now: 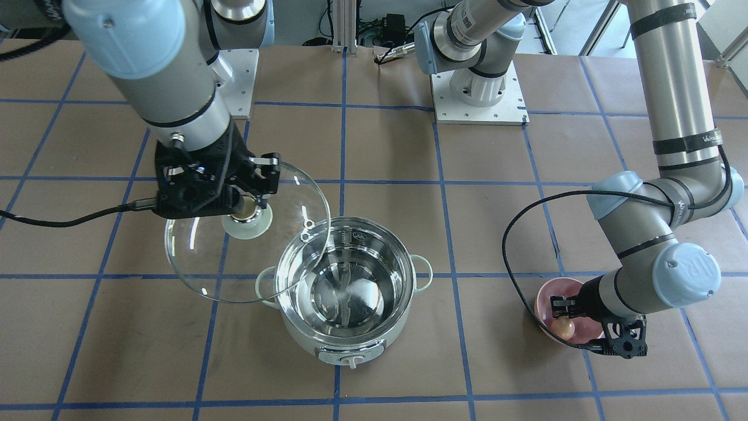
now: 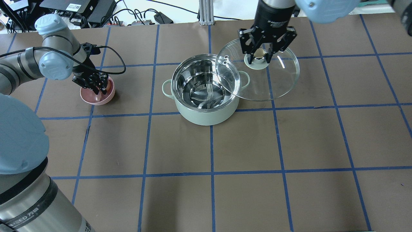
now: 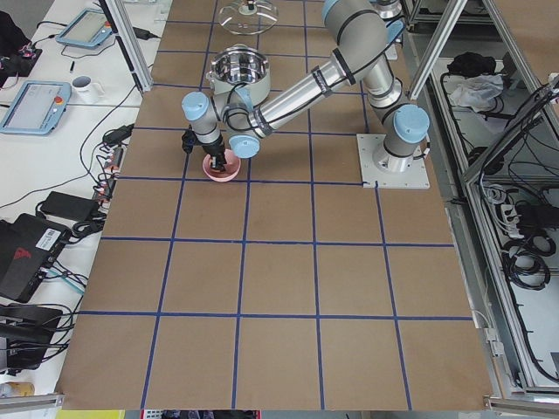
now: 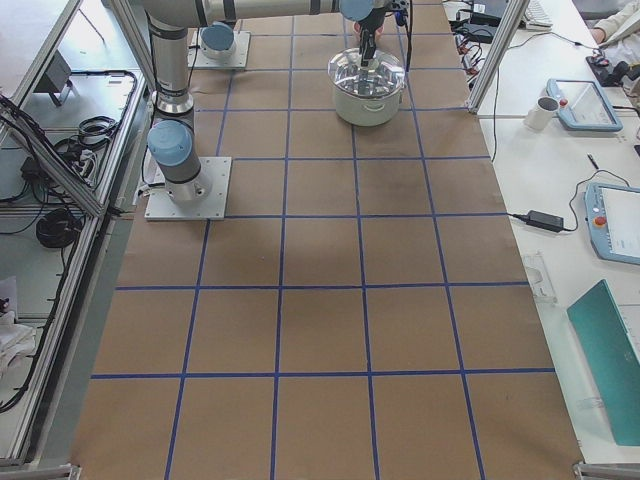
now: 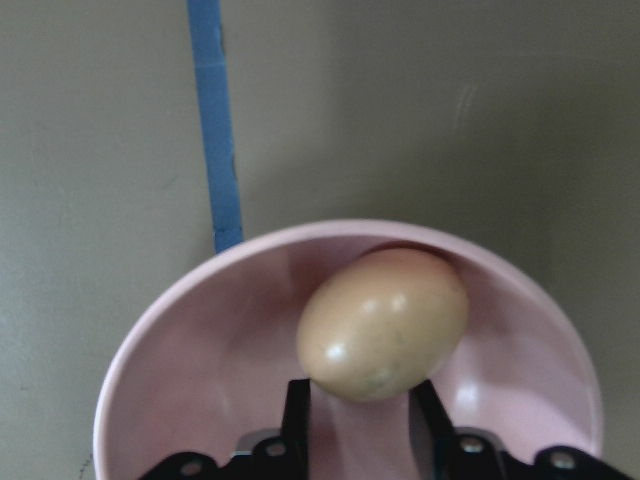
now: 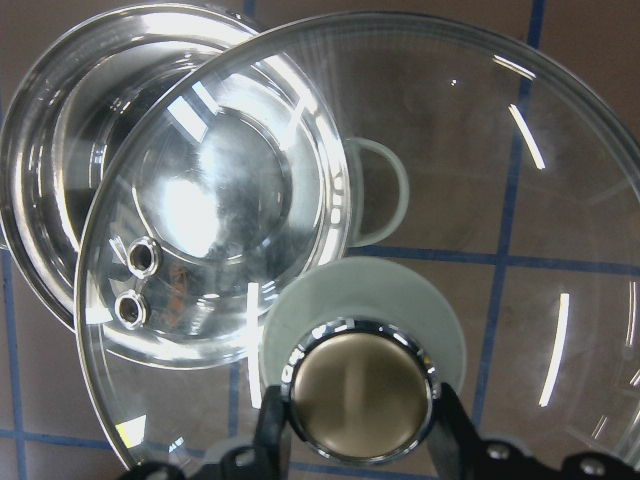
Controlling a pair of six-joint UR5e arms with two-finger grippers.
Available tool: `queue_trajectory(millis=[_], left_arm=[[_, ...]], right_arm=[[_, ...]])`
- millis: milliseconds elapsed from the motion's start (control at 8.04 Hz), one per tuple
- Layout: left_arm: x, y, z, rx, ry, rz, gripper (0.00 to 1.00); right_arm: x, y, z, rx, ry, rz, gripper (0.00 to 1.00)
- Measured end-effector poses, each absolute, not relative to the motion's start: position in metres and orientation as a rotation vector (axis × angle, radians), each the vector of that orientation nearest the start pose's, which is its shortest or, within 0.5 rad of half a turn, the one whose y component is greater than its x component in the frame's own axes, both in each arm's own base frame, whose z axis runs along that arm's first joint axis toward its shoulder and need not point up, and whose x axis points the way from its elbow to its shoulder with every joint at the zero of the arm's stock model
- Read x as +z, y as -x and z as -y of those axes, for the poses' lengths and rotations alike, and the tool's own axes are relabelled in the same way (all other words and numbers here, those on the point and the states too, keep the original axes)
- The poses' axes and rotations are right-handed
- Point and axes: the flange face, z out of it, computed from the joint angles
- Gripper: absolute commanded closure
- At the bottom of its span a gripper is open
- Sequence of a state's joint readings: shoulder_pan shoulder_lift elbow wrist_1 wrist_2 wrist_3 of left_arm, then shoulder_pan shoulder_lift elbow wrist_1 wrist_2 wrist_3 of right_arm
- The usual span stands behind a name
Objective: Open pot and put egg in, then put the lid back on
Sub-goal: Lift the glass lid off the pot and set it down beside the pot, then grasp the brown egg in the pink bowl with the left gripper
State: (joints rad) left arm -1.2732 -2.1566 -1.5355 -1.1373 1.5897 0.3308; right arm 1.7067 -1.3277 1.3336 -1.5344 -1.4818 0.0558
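The mint-green pot stands open mid-table with its steel inside bare; it also shows in the overhead view. My right gripper is shut on the beige knob of the glass lid. It holds the lid lifted and tilted beside the pot, with one edge over the pot's rim. My left gripper reaches down into the pink bowl, its two fingers closing on either side of the tan egg. The egg is low inside the bowl.
The table is brown paper with a blue tape grid. The two arm bases stand at the robot's edge. A black cable loops from the left wrist over the table between the bowl and the pot. The pot's control knob faces the operators' side.
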Motion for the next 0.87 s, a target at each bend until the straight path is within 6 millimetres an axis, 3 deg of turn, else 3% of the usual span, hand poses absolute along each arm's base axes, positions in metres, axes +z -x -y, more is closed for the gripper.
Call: queue_trajectory(millis=[124,249,373,497,870], left_arm=[[0.201,-0.067,0.666,0.185,-0.053,-3.154,0.64],[0.201,-0.067,0.666,0.185,-0.053,-3.154,0.55],[0.201,-0.067,0.666,0.185,-0.053,-3.154,0.3],[0.201,-0.067,0.666,0.185,-0.055,-3.154,0.17],[0.201,-0.067,0.667,0.181,-0.062,-3.154,0.17]], right_arm=[[0.476,-0.194,0.562,0.117,0.148,-3.06,0.57],[0.478,-0.172,0.56,0.156,0.172,-3.081,0.57],[0.476,-0.156,0.559,0.192,0.187,-3.105,0.58],[0.476,-0.146,0.557,0.211,0.207,-3.127,0.59],[0.473,-0.139,0.549,0.235,0.232,-3.146,0.6]])
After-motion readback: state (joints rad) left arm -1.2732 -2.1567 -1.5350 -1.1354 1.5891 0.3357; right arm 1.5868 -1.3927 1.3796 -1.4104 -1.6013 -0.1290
